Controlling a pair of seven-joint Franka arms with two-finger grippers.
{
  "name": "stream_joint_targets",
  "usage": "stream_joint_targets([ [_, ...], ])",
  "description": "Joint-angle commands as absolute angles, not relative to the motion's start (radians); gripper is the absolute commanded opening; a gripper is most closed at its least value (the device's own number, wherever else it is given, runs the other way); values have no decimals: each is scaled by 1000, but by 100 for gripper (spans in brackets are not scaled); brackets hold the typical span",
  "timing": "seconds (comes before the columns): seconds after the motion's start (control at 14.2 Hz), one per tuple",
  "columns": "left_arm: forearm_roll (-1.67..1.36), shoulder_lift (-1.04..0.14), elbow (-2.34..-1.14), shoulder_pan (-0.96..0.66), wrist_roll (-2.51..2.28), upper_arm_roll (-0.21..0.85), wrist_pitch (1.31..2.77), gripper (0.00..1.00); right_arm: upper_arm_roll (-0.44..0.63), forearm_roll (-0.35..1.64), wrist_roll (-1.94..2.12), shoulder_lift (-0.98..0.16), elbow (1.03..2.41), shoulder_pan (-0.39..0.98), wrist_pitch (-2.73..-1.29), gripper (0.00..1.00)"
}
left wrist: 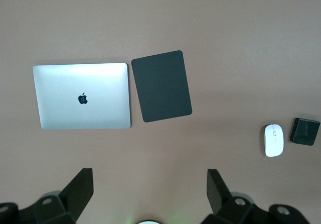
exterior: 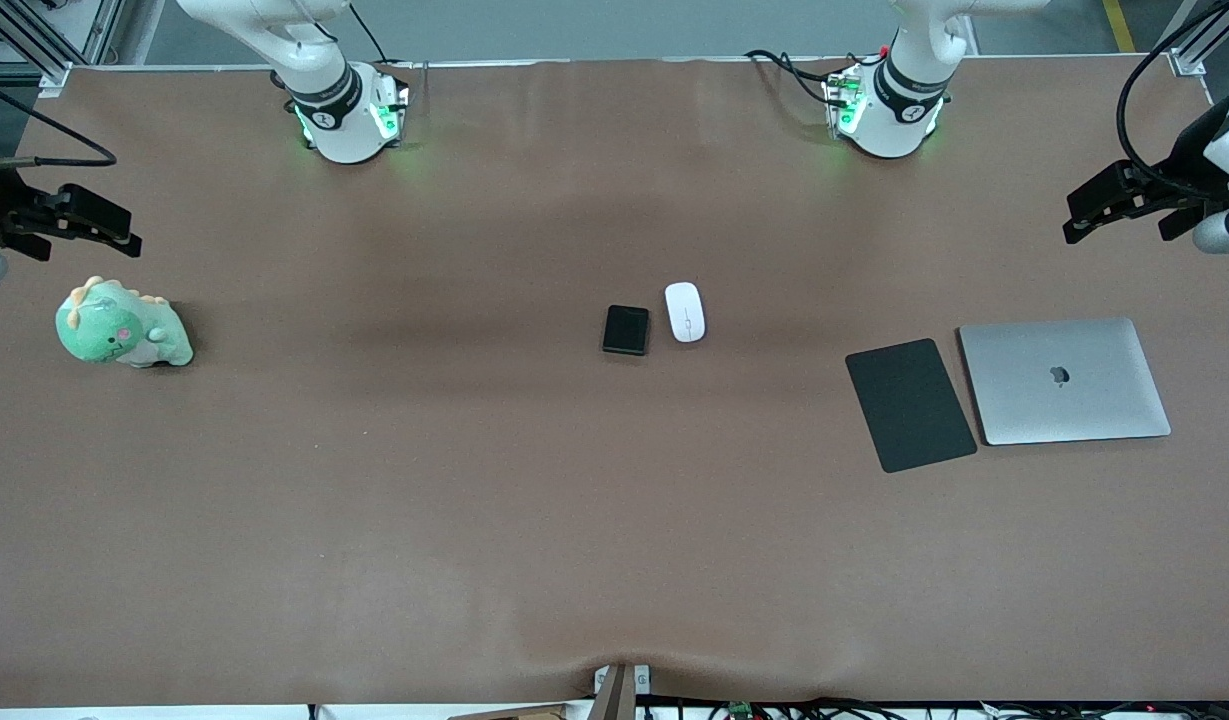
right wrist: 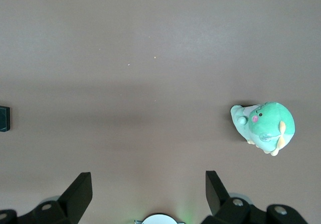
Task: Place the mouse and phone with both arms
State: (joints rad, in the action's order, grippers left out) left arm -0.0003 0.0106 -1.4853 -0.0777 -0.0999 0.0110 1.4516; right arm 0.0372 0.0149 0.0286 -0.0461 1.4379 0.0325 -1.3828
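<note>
Both grippers, left (left wrist: 148, 191) and right (right wrist: 148, 191), hold their fingers wide apart, empty, above bare table (exterior: 474, 500).

Left gripper (left wrist: 149, 191), fingers (left wrist: 80, 189) spread, hangs over bare bench (left wrist: 225, 33); laptop (left wrist: 82, 96) beside black pad (left wrist: 161, 86); mouse (left wrist: 274, 140) beside phone (left wrist: 305, 131).

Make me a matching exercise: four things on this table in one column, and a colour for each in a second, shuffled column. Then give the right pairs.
Things:
1. mouse
2. phone
3. laptop
4. plush dinosaur

Colours:
A. green
B. silver
C. white
D. glossy black

Pairs: 1-C, 2-D, 3-B, 4-A
</note>
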Motion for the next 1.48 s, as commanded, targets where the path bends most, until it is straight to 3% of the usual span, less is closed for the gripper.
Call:
stream_joint_targets([
  [0.0, -5, 3, -1463, -75, -97, 12, 1434, 100, 40, 9, 37, -37, 1451, 38, -1349, 100],
  [0.28, 18, -6, -1463, -80, -94, 14, 1434, 100, 41, 9, 38, -34, 1465, 32, -1321, 100],
  [0.71, 9, -136, -1477, -132, -223, 35, 1480, 100, 41, 8, 37, -35, 1466, 38, -1348, 100],
  [1.27, 12, -164, -1908, -339, -480, 95, 2091, 100, 41, 18, 25, -37, 1480, 32, -1414, 100],
  [1.41, 12, -221, -1921, -398, -543, 95, 2141, 100, 41, 57, -27, -38, 1491, 35, -1413, 100],
])
